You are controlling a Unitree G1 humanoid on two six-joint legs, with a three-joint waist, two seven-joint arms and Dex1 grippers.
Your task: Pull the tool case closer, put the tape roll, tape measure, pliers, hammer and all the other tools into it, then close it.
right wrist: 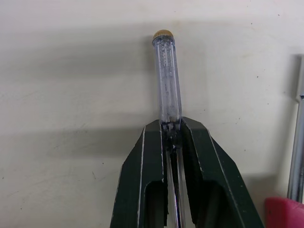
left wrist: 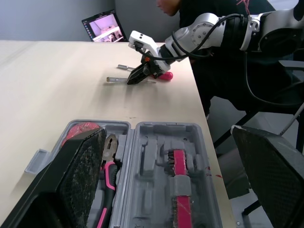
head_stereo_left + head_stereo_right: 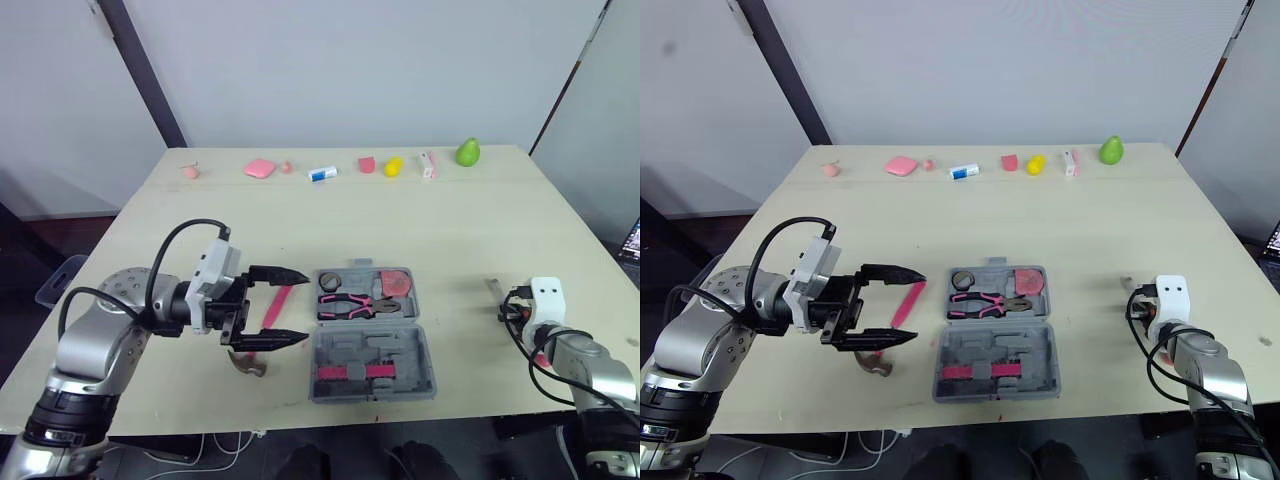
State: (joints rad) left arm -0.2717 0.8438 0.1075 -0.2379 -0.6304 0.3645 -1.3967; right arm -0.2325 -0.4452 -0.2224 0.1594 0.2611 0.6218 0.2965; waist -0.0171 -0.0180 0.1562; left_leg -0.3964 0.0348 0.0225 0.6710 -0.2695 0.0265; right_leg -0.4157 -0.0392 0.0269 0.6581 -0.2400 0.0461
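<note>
The grey tool case [image 3: 372, 352] lies open near the table's front edge. Its far half holds the tape roll [image 3: 327, 278], pink-handled pliers [image 3: 352, 300] and a red tape measure [image 3: 395, 283]; the near half has a pink-striped bit holder [image 2: 180, 183]. Just left of the case, my left gripper [image 3: 300, 307] stands open, its fingers high over the table near the hammer's pink handle [image 3: 280, 300], and the hammer head [image 3: 248, 362] lies near the edge. At the right, my right gripper [image 1: 171, 126] is shut on a clear-handled screwdriver [image 1: 166, 76] on the table. A red-handled screwdriver [image 1: 282, 213] lies beside it.
Small items line the far edge: pink pieces [image 3: 260, 168], a white-blue tube [image 3: 322, 173], a yellow object [image 3: 394, 166] and a green pear [image 3: 468, 152]. A laptop [image 2: 105, 26] and a person [image 2: 190, 7] are beyond the table's right side.
</note>
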